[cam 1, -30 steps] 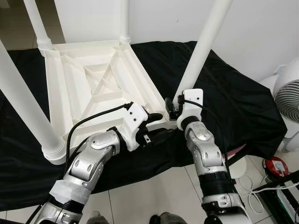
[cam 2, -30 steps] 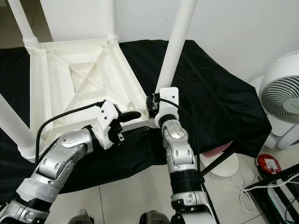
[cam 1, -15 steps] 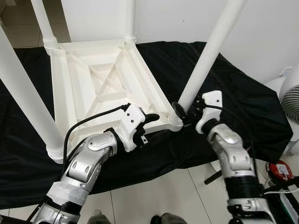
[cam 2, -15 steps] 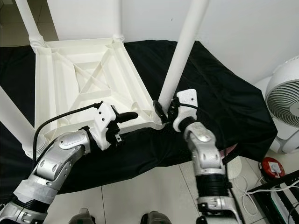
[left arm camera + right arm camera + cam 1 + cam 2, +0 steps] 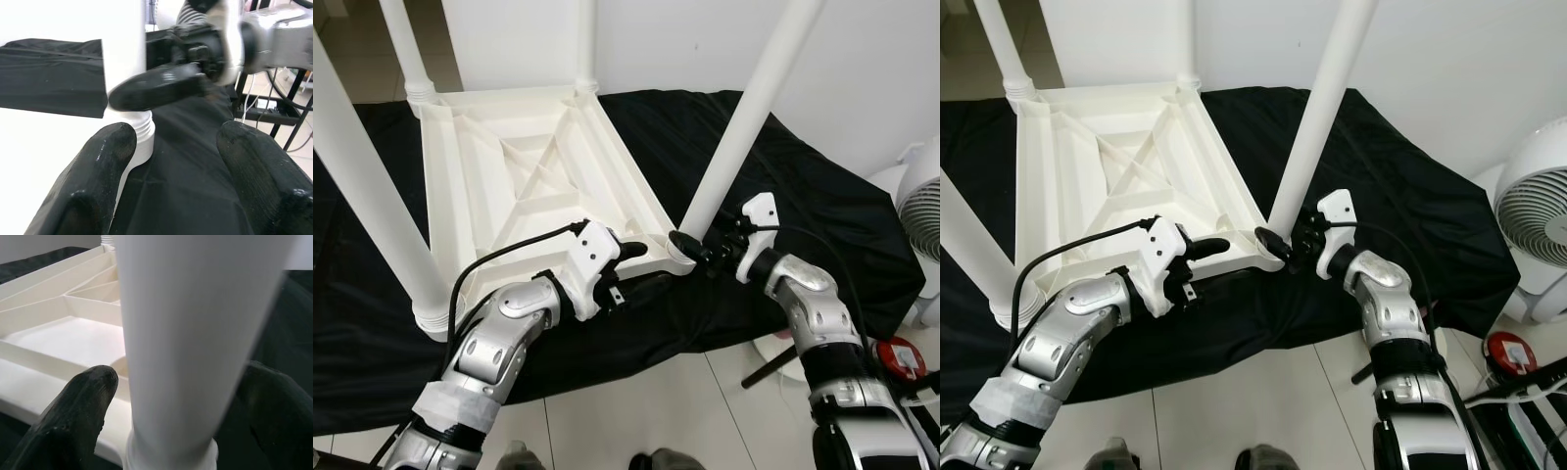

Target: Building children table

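A white plastic children's table [image 5: 440, 196] lies upside down on a black cloth, its legs pointing up. My right gripper [image 5: 695, 245] is at the base of the near right leg [image 5: 744, 117], just above its threaded collar. In the right wrist view the leg [image 5: 195, 333] sits between both fingers [image 5: 73, 421], which are open around it. My left gripper [image 5: 631, 266] is at the table's near rim beside that corner. In the left wrist view it [image 5: 176, 161] stands open, with black cloth and the leg's collar [image 5: 142, 142] between its fingers.
Three other legs stand up: near left [image 5: 372, 186], far left [image 5: 401, 44] and far middle [image 5: 585, 39]. The black cloth [image 5: 822, 196] spreads to the right. A white fan [image 5: 1533, 225], a red round object [image 5: 1508, 348] and cables are on the tiled floor at right. A white wall is behind.
My right forearm and wrist have swung from in front of the near right leg round to its right side, with the fingers staying at the leg's base. The left gripper has kept its place.
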You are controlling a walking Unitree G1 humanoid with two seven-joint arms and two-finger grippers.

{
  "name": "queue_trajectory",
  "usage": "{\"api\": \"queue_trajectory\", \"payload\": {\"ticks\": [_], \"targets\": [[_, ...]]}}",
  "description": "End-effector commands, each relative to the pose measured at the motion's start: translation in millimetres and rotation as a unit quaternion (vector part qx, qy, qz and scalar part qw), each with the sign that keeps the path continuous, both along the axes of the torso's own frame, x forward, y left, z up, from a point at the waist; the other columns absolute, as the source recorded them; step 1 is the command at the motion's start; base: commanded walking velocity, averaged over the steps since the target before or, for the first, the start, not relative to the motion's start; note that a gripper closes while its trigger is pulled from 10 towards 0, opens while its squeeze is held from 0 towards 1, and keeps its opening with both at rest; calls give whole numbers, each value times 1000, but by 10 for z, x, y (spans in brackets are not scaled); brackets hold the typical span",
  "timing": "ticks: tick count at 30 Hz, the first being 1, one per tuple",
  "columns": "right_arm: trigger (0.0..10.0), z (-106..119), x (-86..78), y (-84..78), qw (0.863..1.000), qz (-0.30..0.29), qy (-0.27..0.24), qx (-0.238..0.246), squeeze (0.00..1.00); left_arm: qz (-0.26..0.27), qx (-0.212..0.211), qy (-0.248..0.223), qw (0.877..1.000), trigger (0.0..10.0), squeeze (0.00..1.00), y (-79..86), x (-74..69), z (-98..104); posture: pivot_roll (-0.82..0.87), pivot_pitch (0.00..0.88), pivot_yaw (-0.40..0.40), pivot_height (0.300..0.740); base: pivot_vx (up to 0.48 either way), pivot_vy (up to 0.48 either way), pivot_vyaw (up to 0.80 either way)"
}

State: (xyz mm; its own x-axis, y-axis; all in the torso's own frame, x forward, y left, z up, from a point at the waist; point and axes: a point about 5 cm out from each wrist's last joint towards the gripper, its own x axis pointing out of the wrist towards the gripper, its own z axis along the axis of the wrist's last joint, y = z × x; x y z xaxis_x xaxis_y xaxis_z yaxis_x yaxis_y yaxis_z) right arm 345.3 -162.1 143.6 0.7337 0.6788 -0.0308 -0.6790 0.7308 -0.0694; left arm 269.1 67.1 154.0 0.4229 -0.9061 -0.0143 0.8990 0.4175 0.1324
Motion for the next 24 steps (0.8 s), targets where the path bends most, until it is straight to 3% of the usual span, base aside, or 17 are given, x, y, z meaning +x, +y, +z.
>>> {"api": "queue_trajectory", "payload": {"ticks": [1,5,6,7,8,9,23,24], "targets": [[10000,-58,48,121,999,25,7,-23,0,4,5,-5,1000,10000,0,-43,11,-1,50,0,-78,740,0,0,0],[10000,-54,97,171,999,36,12,-34,0,3,3,-8,1000,10000,0,-56,8,12,66,0,-84,740,0,0,0],[7686,-60,108,177,998,41,17,-35,0,5,2,-8,1000,10000,0,-61,5,20,83,0,-93,740,0,0,0],[902,-88,100,186,998,54,23,-38,0,7,1,-8,1000,10000,0,-64,1,25,93,0,-99,740,0,0,0],[902,-88,100,186,998,54,23,-38,0,7,1,-8,1000,10000,0,-64,1,25,93,0,-99,740,0,0,0],[0,-116,87,191,997,64,29,-38,0,11,0,-8,1000,10000,0,-63,-1,29,93,0,-99,740,0,0,0],[0,-273,4,68,996,78,39,-36,0,32,10,-14,999,10000,0,-11,11,-4,87,0,-100,740,0,0,0],[2431,-280,2,42,997,59,30,-40,0,33,11,-15,999,10000,0,-7,19,-5,81,0,-96,740,0,0,0]]}}
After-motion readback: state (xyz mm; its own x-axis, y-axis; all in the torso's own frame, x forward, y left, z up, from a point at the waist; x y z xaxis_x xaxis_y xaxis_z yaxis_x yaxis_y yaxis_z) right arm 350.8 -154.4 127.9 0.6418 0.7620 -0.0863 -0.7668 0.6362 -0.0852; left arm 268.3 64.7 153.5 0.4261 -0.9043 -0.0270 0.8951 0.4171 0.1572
